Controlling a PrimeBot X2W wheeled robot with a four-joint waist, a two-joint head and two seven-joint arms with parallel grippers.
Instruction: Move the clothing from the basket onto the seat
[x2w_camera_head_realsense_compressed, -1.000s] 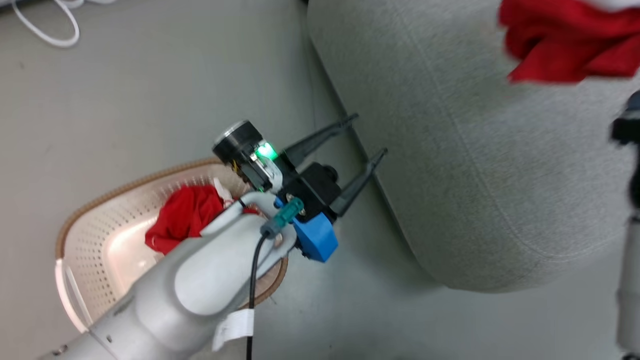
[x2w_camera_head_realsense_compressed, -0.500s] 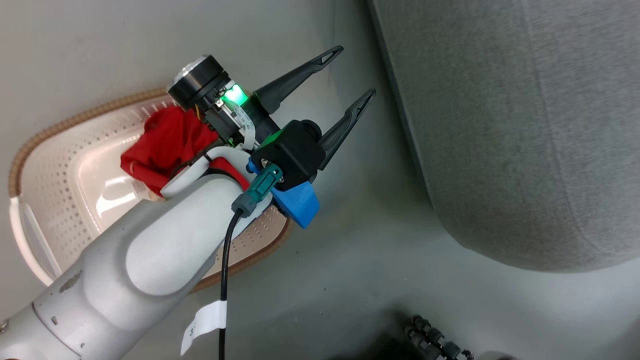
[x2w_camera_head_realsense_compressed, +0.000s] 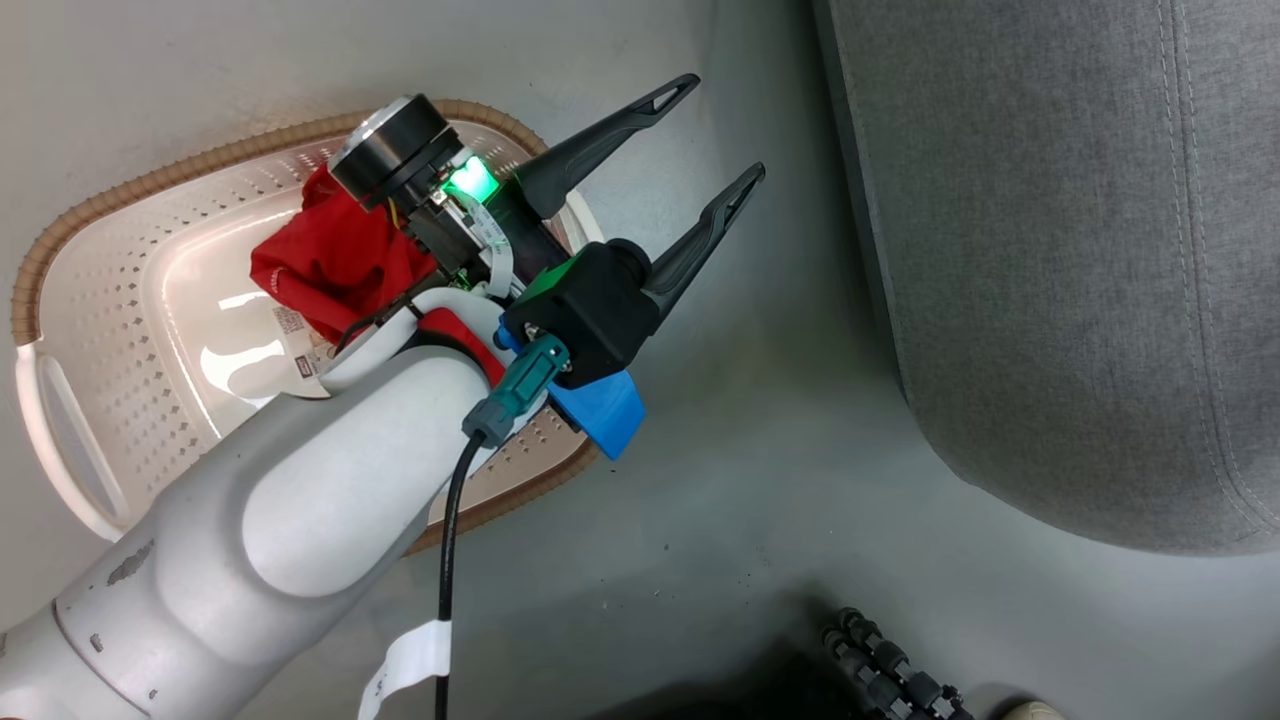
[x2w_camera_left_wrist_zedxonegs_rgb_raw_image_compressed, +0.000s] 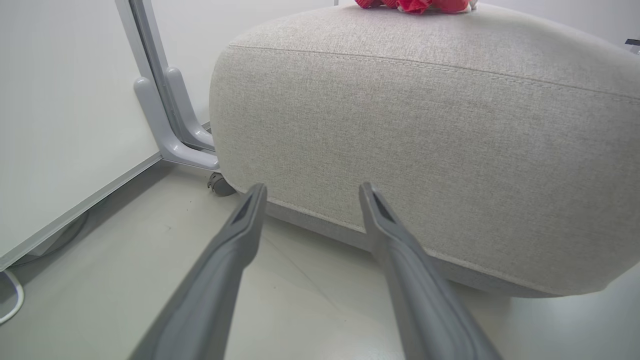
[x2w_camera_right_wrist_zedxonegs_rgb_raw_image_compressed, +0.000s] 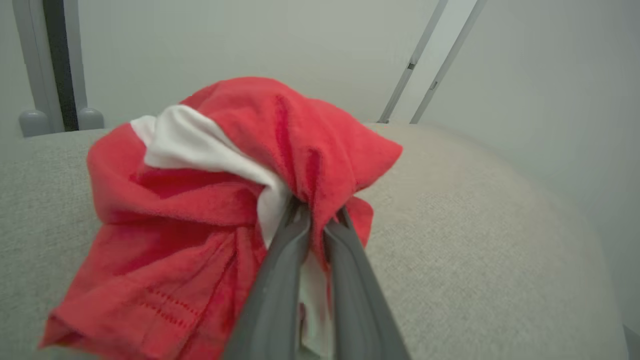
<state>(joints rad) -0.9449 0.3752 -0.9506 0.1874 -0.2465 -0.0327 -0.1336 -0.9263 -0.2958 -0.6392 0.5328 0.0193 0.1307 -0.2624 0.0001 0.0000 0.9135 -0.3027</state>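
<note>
Our left gripper (x2w_camera_head_realsense_compressed: 720, 130) hangs over the floor (x2w_camera_head_realsense_compressed: 750, 500) between the basket (x2w_camera_head_realsense_compressed: 150, 182) and the seat (x2w_camera_head_realsense_compressed: 1050, 250), fingers spread wide and empty; one red garment (x2w_camera_head_realsense_compressed: 330, 260) lies in the basket. Our right gripper (x2w_camera_right_wrist_zedxonegs_rgb_raw_image_compressed: 320, 215) pinches bunched red and white clothing (x2w_camera_right_wrist_zedxonegs_rgb_raw_image_compressed: 200, 200) over the seat; we cannot tell whether it touches.

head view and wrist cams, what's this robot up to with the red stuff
It is moving laundry from a basket to a seat. The right gripper is shut on a red and white garment over the seat and has not yet let go. The left gripper is open and empty, above the floor between the basket and the seat. One more red garment lies in the basket, waiting to be moved.
</note>
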